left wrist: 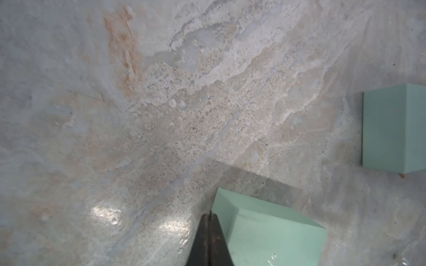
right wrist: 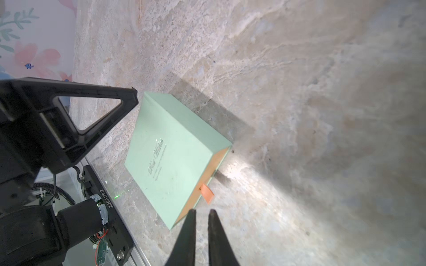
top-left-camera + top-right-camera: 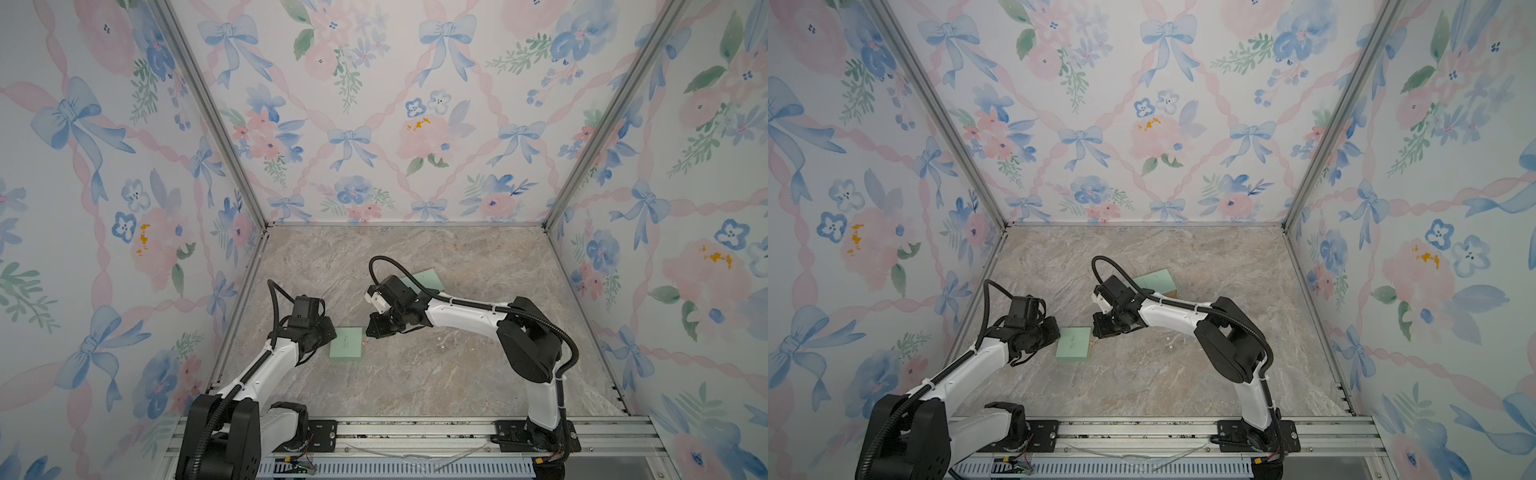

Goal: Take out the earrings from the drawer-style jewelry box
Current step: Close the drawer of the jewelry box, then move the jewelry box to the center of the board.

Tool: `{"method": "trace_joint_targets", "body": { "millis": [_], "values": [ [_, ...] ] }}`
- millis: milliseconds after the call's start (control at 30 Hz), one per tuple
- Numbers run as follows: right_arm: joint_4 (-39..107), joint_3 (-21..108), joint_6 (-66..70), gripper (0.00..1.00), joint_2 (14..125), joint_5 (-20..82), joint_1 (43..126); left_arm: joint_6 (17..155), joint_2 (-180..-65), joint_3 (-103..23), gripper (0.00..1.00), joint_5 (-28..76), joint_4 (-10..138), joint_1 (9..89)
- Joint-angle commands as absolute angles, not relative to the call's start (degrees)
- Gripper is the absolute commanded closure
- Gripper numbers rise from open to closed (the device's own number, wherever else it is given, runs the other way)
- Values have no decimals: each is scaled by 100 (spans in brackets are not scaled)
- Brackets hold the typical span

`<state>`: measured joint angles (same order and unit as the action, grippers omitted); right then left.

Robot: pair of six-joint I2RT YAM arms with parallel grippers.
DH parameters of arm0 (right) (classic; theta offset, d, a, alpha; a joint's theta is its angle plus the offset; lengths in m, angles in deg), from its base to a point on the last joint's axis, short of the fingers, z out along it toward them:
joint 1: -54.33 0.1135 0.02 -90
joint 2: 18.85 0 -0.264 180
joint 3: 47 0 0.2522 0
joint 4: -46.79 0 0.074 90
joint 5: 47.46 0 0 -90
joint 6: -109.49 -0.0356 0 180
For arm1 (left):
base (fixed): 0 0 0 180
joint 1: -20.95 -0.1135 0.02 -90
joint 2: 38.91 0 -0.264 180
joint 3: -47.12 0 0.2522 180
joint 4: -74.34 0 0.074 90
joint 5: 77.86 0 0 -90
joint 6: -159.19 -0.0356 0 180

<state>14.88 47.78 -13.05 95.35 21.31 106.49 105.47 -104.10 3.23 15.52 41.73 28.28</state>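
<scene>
Beside the box (image 2: pixel 175 156) on the table (image 2: pixel 299 115), left claw (image 1: pixel 210 214) sat closed, empty; right claw (image 2: pixel 202 210) — slightly parted, holding nothing — hovered near its tab (image 2: pixel 207 193).

The far box (image 3: pixel 430 278) is half hidden behind the right arm (image 3: pixel 461 311); the earrings (image 3: pixel 441 343) are mere specks, too small to make out.

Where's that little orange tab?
In the right wrist view, the orange ribbon tab sticks out of the mint-green cardboard box's end, just ahead of the right claw.
</scene>
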Motion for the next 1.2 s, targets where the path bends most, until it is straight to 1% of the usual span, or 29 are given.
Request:
{"method": "trace_joint_targets", "body": {
  "millis": [0,100,200,367,567,667,933,1167],
  "values": [
    [1515,4468,-1355,84,9116,2460,10344,10521,-10196,97,100,1758,4198,2798],
    [1562,4209,-1408,83,8863,2570,9960,10552,-9929,49,100,2023,4433,2798],
    [1557,4073,-1383,83,8679,2657,9572,10624,-9733,121,100,2630,4953,2809],
    [1588,4182,-1359,81,8642,2681,9015,10881,-9888,262,100,3271,5750,2952],
    [1709,4741,-1338,80,9043,2717,8536,10915,-10472,66,100,3215,6147,3580],
    [1696,5182,-1326,79,9391,2571,8375,10939,-10817,-44,100,3200,6378,3865],
    [1229,6511,-876,78,10387,2505,8281,11044,-11757,-243,100,3376,6931,4155],
    [863,7196,-447,77,10926,2358,8272,10922,-12308,-630,100,3385,6954,4374]
  ]
}}
